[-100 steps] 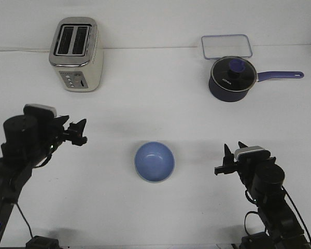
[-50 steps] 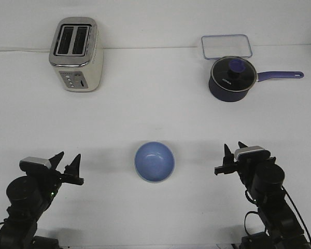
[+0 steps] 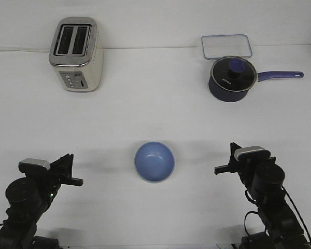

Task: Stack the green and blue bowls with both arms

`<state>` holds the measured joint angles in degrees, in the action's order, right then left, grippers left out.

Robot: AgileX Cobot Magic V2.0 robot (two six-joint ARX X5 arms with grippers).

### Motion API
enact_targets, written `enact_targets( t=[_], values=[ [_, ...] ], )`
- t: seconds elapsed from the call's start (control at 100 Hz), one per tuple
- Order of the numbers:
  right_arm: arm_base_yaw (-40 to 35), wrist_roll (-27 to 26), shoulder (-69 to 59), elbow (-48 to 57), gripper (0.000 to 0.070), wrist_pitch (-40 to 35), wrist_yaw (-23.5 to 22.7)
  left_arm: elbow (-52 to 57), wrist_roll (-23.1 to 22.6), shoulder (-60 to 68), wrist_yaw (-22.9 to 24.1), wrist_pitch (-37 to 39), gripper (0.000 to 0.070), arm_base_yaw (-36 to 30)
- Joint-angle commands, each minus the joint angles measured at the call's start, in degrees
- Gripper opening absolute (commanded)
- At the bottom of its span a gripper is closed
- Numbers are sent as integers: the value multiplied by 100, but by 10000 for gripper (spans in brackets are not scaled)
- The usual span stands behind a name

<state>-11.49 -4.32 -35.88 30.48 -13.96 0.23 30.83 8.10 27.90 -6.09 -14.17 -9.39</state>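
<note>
Front view: blue bowl (image 3: pixel 154 162) seen upright on white worktop (image 3: pixel 155 114), just below centre, rim pale; whether green bowl sits beneath cannot be told. Left tool (image 3: pixel 67 173) at 8 o'clock of bowl, fingers drawn narrow, nothing held. Right tool (image 3: pixel 227 161) at 3 o'clock of bowl, narrow, nothing held. Toaster (image 3: pixel 76 54) at 11 o'clock. Saucepan (image 3: pixel 233 78) at 1 o'clock, clear container (image 3: pixel 226 46) just behind.

Toaster (image 3: pixel 75 54), saucepan (image 3: pixel 232 78), clear container (image 3: pixel 226 46), table (image 3: pixel 155 114).
</note>
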Motion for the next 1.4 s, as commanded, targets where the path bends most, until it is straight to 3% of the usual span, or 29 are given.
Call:
enact_targets(
  t=[0.0, 0.94, 1.0, 1.23, 1.39],
  values=[
    [-2, -33, -11, 13, 0, 68, 22, 70, 13, 9, 20, 39, 7, 4],
    [-2, -33, -11, 13, 0, 90, 22, 66, -52, -221, 22, 66, 12, 4],
    [-2, -33, -11, 13, 0, 111, 22, 28, -343, -334, 22, 243, 12, 4],
    [-2, -33, -11, 13, 0, 153, 22, -1047, -691, -1054, 22, 2057, 12, 7],
    [-2, -33, -11, 13, 0, 153, 22, -1950, -741, -1661, 31, 2417, 12, 85]
  ],
)
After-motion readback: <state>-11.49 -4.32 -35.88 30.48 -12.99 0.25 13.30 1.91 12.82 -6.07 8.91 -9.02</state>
